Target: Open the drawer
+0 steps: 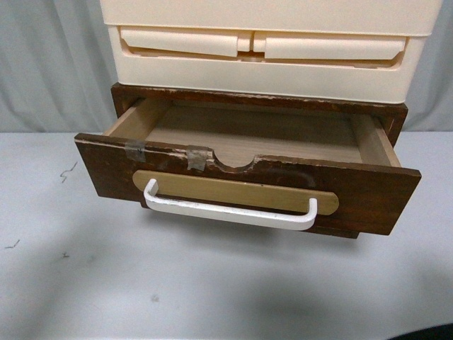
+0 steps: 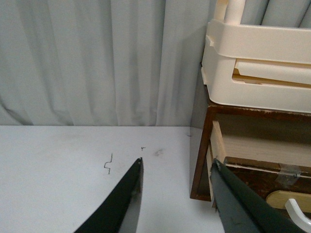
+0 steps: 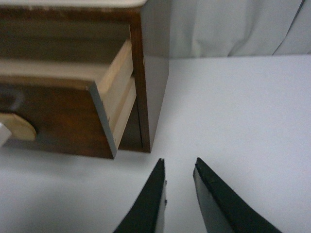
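Item: drawer (image 1: 248, 185), standing pulled out. I logged the left gripper (image 2: 177, 161) spread and empty near its left corner, and the right gripper (image 3: 180, 160) narrowly parted and empty near its right corner.

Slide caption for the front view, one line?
Dark-brown wooden drawer pulled open, visible interior empty, white bar handle facing the camera, beneath cream plastic drawers; only a dark bit of an arm in view at the bottom right corner.

We see soft, even light from above in the front view, with no glare. The drawer (image 1: 368, 195) throws a broad, faint shadow on the table (image 1: 212, 290) beneath its front, and the near corners of the picture darken. The left wrist view is fairly sharp on the curtain (image 2: 87, 63). The right wrist view is dimmer and blurred, the drawer's wood out of focus.
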